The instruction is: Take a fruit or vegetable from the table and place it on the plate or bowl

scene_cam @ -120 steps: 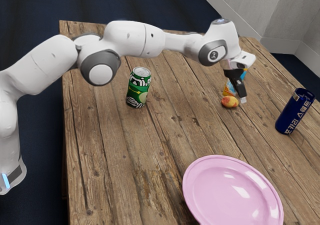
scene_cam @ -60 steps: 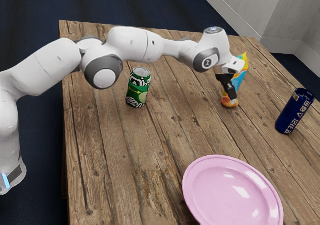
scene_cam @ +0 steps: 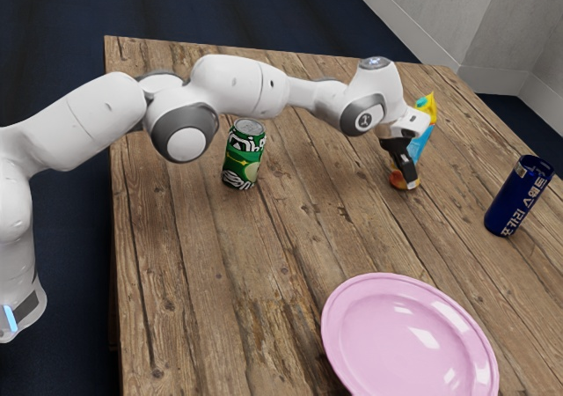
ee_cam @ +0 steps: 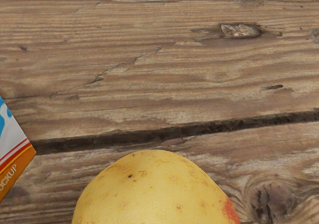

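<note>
Cans [scene_cam: 244,154] x2, plate [scene_cam: 409,339] x1, fruit [ee_cam: 154,189] x1

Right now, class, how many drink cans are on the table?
2. The green can stands by the arm; the blue can at the exterior view's right. The arm may hide others.

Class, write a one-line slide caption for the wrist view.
A yellow fruit lies close up on the wooden table, a snack bag's corner beside it.

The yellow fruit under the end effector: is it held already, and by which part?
It cannot be told. The end effector is down at the yellow fruit, which lies beside the snack bag; no grip shows clearly.
</note>
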Controlling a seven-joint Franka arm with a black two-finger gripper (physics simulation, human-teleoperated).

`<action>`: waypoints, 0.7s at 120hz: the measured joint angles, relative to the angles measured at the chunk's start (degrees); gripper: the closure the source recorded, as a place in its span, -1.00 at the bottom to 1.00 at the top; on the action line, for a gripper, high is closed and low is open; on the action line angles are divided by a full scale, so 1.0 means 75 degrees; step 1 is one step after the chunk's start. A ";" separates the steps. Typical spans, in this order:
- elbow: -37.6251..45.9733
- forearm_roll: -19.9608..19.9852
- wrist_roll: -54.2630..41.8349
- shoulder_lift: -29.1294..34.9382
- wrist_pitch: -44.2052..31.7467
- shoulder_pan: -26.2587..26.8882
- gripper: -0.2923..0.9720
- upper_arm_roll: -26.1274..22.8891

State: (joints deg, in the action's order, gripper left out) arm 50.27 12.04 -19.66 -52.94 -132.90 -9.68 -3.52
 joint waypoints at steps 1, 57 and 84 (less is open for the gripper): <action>0.0000 0.0000 0.0003 -0.0001 -0.0002 0.0000 -0.49 0.0000; 0.0003 -0.0283 0.0358 -0.0008 -0.0097 -0.0022 0.19 0.0011; 0.0005 -0.0320 0.0588 -0.0037 -0.0114 -0.0031 0.13 0.0022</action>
State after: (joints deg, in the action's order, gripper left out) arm 50.31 9.64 -15.25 -53.22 -133.75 -9.91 -3.35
